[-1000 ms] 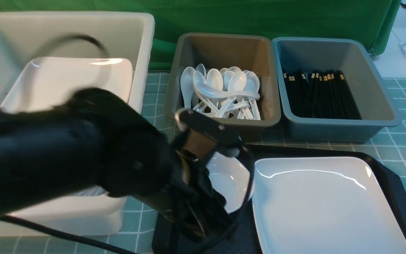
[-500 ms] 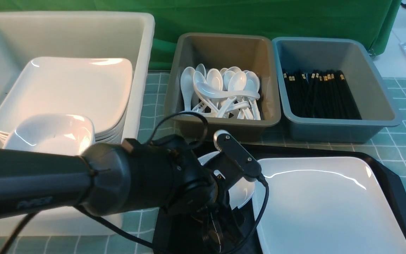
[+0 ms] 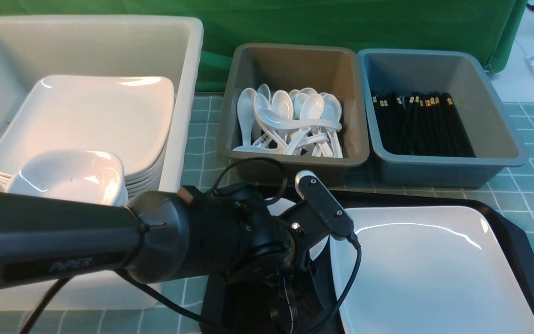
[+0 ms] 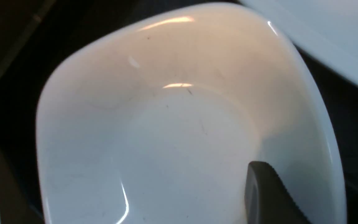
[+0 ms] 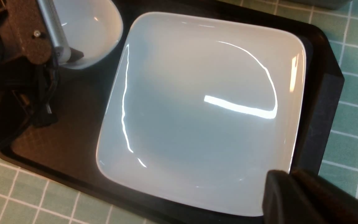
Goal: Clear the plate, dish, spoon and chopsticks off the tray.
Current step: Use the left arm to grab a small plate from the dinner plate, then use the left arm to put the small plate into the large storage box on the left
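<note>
On the black tray, in the front view, lie the plate and, partly under the left arm, the dish. The left wrist view shows one finger over the dish's inside near its wall; whether the left end effector is apart or clamped, I cannot tell. The right wrist view shows the right end effector with its fingers together near the plate's edge.

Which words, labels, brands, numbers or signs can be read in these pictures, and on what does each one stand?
"PiPER": on the left arm, in faint, slightly blurred letters.
The small gold marks on the black chopsticks in the blue-grey tub are too small to read.
</note>
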`<move>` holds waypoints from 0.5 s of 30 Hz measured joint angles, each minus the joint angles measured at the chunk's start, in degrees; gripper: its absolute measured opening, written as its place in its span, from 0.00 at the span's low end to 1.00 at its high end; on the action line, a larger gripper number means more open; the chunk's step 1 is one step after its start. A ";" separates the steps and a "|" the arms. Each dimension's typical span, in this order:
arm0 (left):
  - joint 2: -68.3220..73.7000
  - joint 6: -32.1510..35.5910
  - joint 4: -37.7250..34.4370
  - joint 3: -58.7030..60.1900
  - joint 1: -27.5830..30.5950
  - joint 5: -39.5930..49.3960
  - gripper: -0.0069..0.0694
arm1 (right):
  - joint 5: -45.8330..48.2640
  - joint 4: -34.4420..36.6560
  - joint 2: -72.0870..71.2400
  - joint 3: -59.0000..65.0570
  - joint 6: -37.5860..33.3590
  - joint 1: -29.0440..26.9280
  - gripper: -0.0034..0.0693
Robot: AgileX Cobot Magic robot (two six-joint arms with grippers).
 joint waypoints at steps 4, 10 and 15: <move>-1.89 -1.03 -2.48 0.00 -0.07 2.69 0.31 | 0.00 0.00 0.00 0.00 0.00 0.00 0.14; -8.75 -1.77 -8.04 0.10 -0.07 5.55 0.16 | 0.00 0.00 0.00 0.00 0.00 0.00 0.15; -14.74 -2.58 -11.23 0.51 0.09 7.41 0.11 | 0.00 0.00 0.00 0.00 0.00 0.00 0.15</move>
